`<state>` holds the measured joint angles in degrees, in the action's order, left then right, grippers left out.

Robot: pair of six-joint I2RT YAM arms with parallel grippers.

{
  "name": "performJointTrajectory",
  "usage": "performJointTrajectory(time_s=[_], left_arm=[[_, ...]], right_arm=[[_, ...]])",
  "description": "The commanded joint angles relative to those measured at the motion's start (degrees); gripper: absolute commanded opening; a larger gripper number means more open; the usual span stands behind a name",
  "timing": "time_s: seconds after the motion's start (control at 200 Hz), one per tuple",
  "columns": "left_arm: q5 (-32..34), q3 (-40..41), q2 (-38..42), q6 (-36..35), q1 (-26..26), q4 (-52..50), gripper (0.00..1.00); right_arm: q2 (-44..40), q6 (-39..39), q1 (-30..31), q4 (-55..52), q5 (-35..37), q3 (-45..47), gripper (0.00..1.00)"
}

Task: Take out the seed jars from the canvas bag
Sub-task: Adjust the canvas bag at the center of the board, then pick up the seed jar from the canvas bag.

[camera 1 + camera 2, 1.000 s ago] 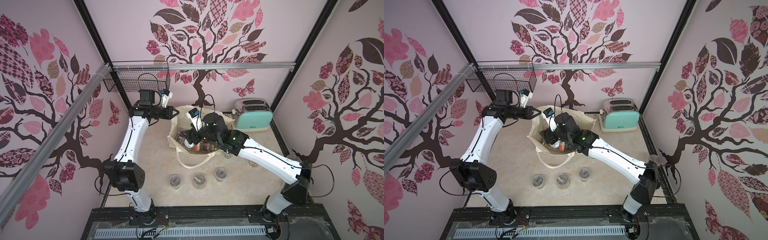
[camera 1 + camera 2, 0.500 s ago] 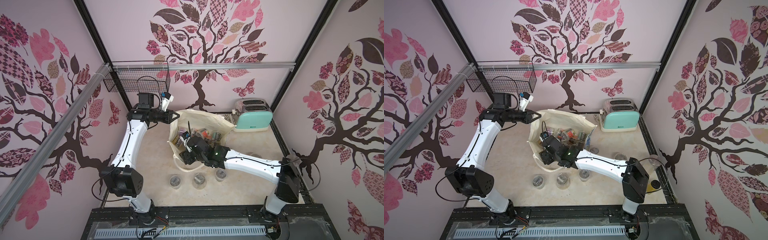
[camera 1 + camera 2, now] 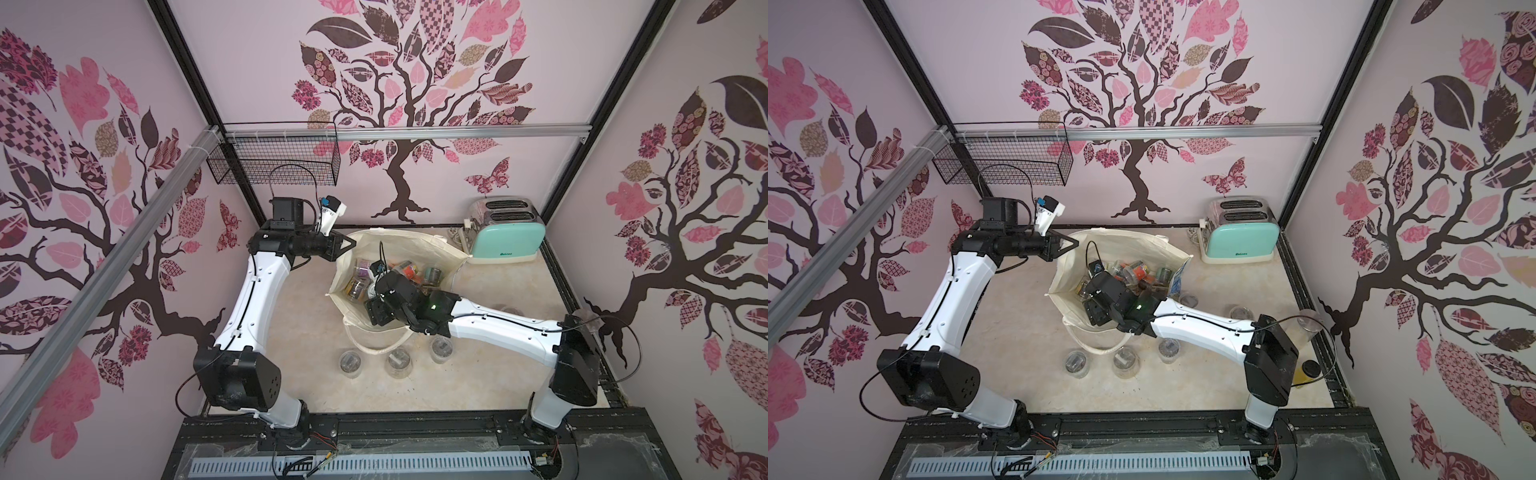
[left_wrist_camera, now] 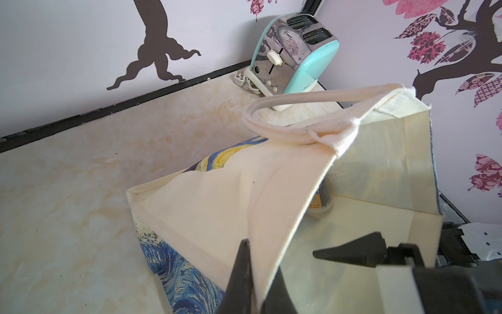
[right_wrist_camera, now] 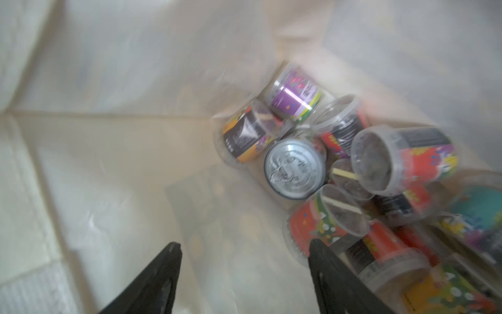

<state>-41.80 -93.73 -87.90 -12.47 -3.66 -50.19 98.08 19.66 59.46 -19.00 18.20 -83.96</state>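
The cream canvas bag (image 3: 415, 239) stands open in the middle of the table in both top views, its blue swirl print (image 4: 179, 274) showing in the left wrist view. My left gripper (image 4: 262, 254) is shut on the bag's rim at its far left corner (image 3: 349, 245). My right arm's wrist (image 3: 395, 299) reaches down into the bag. There my right gripper (image 5: 244, 242) is open with nothing between its fingers, just beside a red seed jar (image 5: 326, 225). Several seed jars (image 5: 402, 157) lie piled in the bag. Three more (image 3: 398, 360) stand on the table in front of it.
A silver pull-tab can (image 5: 294, 170) lies among the jars. A mint toaster (image 3: 505, 237) stands at the back right and a black wire basket (image 3: 274, 164) hangs on the back wall. More clear jars (image 3: 1241, 311) and a tall clear cup (image 3: 1308, 328) sit at the right.
My right arm has swung around and gone down into the bag, and its jaws have spread wider. The left gripper keeps its hold on the rim, and the bag's mouth gapes wider.
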Motion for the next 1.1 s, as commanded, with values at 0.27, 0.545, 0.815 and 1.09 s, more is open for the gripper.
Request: performJointTrajectory(time_s=[0.27,0.545,0.815,1.09], left_arm=[[-2.76,4.25,3.64,-0.46,0.83,1.46,0.0],[-2.93,6.64,4.39,0.89,1.2,2.43,0.0],[-3.11,7.77,4.87,0.82,1.54,2.62,0.0],[-3.29,8.15,5.02,1.07,2.05,2.82,0.0]], right_arm=[[3.08,-5.75,-6.65,-1.33,3.63,-3.27,0.86],[7.74,-14.36,-10.14,-0.36,5.2,-2.26,0.98],[13.36,-15.7,-11.62,0.41,6.5,-6.72,0.99],[17.0,-12.88,-12.89,0.94,7.11,-9.15,0.94]])
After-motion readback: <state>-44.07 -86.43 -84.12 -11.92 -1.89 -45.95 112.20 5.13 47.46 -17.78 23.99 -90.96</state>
